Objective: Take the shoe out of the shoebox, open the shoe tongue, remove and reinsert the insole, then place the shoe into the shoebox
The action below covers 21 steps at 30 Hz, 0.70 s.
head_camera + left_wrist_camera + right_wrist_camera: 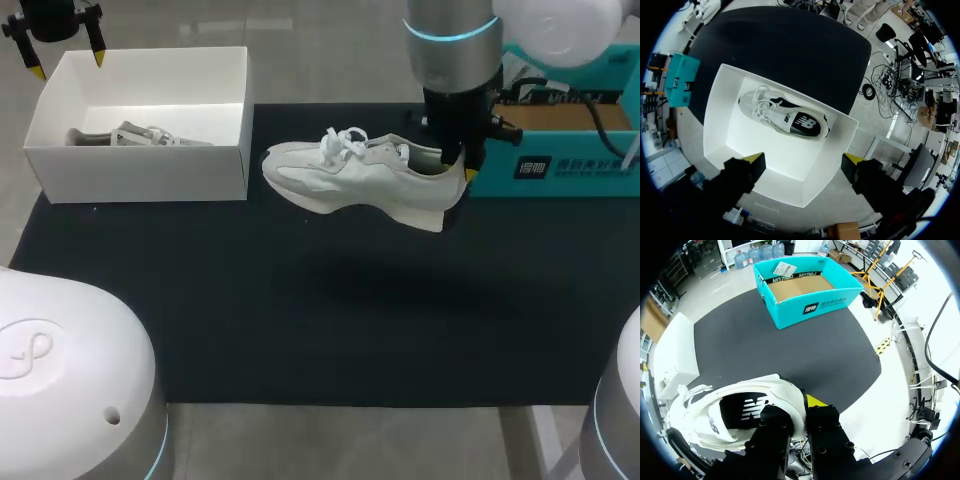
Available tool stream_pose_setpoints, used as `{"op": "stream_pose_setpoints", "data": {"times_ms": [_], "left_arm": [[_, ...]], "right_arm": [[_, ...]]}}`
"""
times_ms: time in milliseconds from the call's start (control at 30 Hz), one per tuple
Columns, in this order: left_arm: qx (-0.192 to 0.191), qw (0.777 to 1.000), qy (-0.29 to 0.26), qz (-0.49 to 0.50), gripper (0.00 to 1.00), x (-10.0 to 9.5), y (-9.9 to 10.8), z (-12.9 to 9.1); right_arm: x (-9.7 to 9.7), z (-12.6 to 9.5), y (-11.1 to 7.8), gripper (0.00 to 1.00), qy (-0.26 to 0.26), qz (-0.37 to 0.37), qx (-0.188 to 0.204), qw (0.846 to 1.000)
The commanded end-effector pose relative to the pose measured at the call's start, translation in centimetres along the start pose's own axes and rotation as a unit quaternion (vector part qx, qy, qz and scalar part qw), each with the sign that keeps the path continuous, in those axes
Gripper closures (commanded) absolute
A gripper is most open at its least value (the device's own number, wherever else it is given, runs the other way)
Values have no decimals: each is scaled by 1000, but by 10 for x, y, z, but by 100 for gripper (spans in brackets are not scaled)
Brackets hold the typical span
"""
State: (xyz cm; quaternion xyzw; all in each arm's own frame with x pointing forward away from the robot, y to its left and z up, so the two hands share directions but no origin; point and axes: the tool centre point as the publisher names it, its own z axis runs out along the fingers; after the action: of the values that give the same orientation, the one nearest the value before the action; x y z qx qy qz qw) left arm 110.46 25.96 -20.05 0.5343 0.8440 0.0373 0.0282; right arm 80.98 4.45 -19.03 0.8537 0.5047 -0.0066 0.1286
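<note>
Shoe [350, 180] was out of the shoebox [140, 178], right gripper [460, 166] seemingly clamped on its heel, left gripper [805, 161] spread open, so next up was setting it down for the tongue.

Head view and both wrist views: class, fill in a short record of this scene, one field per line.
Held item: white shoe, raised over the black mat, heel clamped by the right gripper
Grip state: right gripper shut on the shoe
Other arm: left gripper open, above the white shoebox
Shoebox contents: second shoe, upright
Also present: open teal box
</note>
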Motion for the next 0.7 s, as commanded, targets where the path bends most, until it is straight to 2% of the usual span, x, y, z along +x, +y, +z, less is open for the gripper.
{"op": "stream_pose_setpoints", "data": {"times_ms": [33,167,367,700], "left_arm": [[0,1000,1,1,0,0,0,0],[0,1000,1,1,0,0,0,0],[0,1000,1,1,0,0,0,0],[0,1000,1,1,0,0,0,0]], "right_arm": [[10,-1,-17,100,-24,93,-10,995],[17,3,-20,100,-58,61,-25,996],[19,28,-28,100,-106,47,-41,992],[13,79,-42,100,-100,73,-61,990]]}}
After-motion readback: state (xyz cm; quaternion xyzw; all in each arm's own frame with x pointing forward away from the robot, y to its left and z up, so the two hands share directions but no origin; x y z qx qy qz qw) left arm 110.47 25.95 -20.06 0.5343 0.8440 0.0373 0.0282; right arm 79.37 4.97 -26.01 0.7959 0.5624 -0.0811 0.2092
